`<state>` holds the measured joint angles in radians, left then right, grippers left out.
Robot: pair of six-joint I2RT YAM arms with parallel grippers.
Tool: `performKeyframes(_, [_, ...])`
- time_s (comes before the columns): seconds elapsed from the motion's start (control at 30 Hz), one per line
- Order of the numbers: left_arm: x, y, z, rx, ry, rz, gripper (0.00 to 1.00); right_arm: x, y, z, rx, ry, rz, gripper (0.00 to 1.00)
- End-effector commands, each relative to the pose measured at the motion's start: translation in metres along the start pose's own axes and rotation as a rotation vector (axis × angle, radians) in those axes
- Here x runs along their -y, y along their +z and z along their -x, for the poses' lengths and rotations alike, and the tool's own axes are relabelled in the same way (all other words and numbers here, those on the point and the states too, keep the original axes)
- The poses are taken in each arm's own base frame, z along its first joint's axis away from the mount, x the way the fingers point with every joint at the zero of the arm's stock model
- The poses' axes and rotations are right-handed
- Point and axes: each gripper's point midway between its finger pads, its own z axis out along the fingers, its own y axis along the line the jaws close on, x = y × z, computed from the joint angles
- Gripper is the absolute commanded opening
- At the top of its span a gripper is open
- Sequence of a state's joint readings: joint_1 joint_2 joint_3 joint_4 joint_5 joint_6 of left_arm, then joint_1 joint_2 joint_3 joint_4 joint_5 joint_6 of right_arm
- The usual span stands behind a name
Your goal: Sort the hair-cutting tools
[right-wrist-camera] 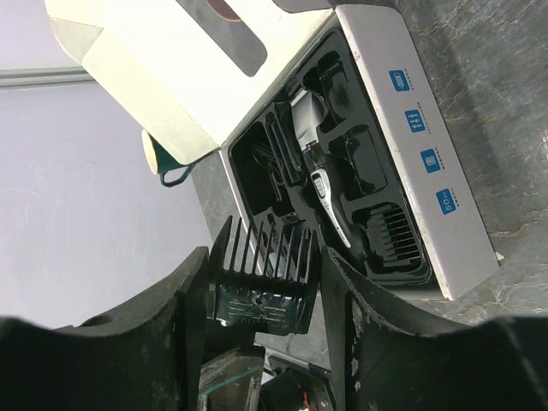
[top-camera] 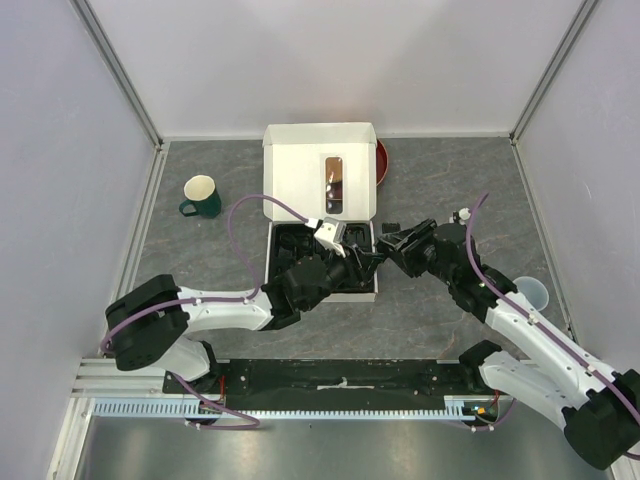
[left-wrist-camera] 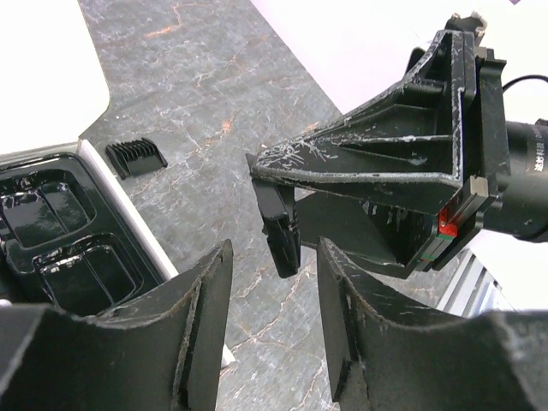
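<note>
My right gripper point(right-wrist-camera: 261, 257) is shut on a black comb guard point(right-wrist-camera: 261, 287), teeth pointing away, held in the air beside the box's right edge. In the left wrist view that guard point(left-wrist-camera: 281, 227) shows edge-on at the right gripper's tip, just above the gap of my left gripper point(left-wrist-camera: 274, 257), which is open and empty. In the top view the two grippers meet, left point(top-camera: 366, 262) and right point(top-camera: 390, 244). The black-and-silver clipper point(right-wrist-camera: 330, 193) lies in the box's black tray point(right-wrist-camera: 257, 145), with another comb guard point(right-wrist-camera: 394, 231) beside it. One more guard point(left-wrist-camera: 135, 157) lies on the table.
The white box point(top-camera: 300, 165) stands open mid-table, lid folded back. A green mug point(top-camera: 202, 196) is at the back left, a clear cup point(top-camera: 530, 292) at the right edge, a red dish point(top-camera: 381, 162) behind the box. Grey walls close in three sides.
</note>
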<state>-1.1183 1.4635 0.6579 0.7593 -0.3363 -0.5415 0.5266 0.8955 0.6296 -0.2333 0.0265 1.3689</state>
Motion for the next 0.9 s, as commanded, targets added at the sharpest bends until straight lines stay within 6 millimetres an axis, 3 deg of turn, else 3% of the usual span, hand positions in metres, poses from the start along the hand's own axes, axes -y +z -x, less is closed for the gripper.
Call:
performKeyframes(0.0, [0.014,0.008,0.034,0.126,-0.003,-0.009,0.50,-0.013,-0.006,0.003,0.014,0.013,0.046,0.24])
performKeyframes(0.33, [0.019,0.021,0.027,0.114,-0.015,-0.003,0.39,-0.012,-0.010,0.006,0.031,0.012,0.040,0.24])
performKeyframes(0.5, [0.017,0.025,0.027,0.097,0.001,0.025,0.21,-0.011,-0.010,0.007,0.036,0.005,0.034,0.25])
performKeyframes(0.57, [0.017,0.025,0.026,0.090,0.012,0.024,0.07,-0.011,-0.009,0.006,0.030,0.003,0.031,0.26])
performKeyframes(0.6, [0.019,0.026,0.027,0.089,0.013,0.025,0.02,-0.011,-0.009,0.005,0.027,-0.002,0.030,0.28])
performKeyframes(0.87, [0.019,0.019,0.033,0.049,0.078,0.034,0.02,-0.008,-0.005,0.002,0.009,-0.036,0.017,0.59])
